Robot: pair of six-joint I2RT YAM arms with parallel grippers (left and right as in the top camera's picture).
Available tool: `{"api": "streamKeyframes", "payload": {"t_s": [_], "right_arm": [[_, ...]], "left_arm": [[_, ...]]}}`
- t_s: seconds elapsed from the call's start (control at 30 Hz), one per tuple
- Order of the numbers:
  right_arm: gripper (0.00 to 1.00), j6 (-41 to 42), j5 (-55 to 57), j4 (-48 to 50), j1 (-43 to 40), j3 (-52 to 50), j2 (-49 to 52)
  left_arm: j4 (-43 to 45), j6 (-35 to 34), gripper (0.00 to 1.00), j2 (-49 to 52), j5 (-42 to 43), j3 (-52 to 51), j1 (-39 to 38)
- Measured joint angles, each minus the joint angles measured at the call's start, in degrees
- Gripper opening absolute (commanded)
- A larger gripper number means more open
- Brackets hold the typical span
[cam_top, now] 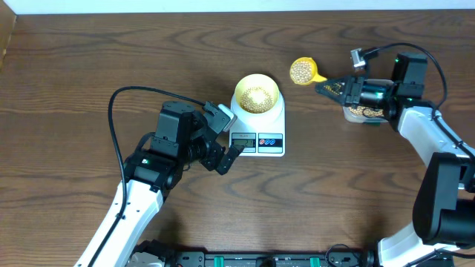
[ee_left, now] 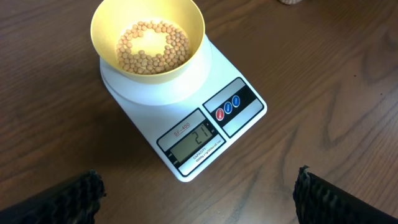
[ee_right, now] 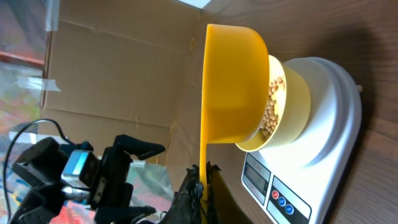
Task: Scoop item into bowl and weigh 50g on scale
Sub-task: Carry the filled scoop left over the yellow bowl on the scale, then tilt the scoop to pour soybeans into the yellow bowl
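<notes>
A pale-yellow bowl (cam_top: 257, 94) (ee_left: 147, 43) holding tan beans (ee_left: 152, 46) stands on the white scale (cam_top: 261, 137) (ee_left: 186, 106) at the table's middle; the display shows digits. My left gripper (cam_top: 226, 139) (ee_left: 196, 208) hovers open just left of the scale's front, nothing between its fingers (ee_left: 68, 202). My right gripper (cam_top: 332, 87) (ee_right: 203, 186) is shut on the handle of a small yellow scoop (cam_top: 303, 71) (ee_right: 233, 87). The scoop is full of beans and hangs right of the bowl (ee_right: 292, 106), level and apart from it.
A clear tub (cam_top: 356, 113) with more beans sits under the right arm at the far right. A cardboard wall (ee_right: 118, 74) stands past the table's left edge. Bare wood surrounds the scale.
</notes>
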Motion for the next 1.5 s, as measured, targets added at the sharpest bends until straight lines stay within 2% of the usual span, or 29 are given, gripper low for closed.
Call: {"api": "streamKeyframes", "payload": {"t_s": [0.53, 1.13, 1.5], "right_arm": [[0.01, 3.13, 9.46, 7.74, 8.11, 0.00, 0.00], [0.01, 3.39, 14.23, 8.22, 13.31, 0.00, 0.00], [0.01, -0.17, 15.41, 8.20, 13.94, 0.00, 0.00]], "left_arm": [[0.00, 0.00, 1.00, 0.00, 0.00, 0.00, 0.00], [0.00, 0.00, 1.00, 0.00, 0.00, 0.00, 0.00], [0.00, 0.00, 1.00, 0.00, 0.00, 0.00, 0.00]]}}
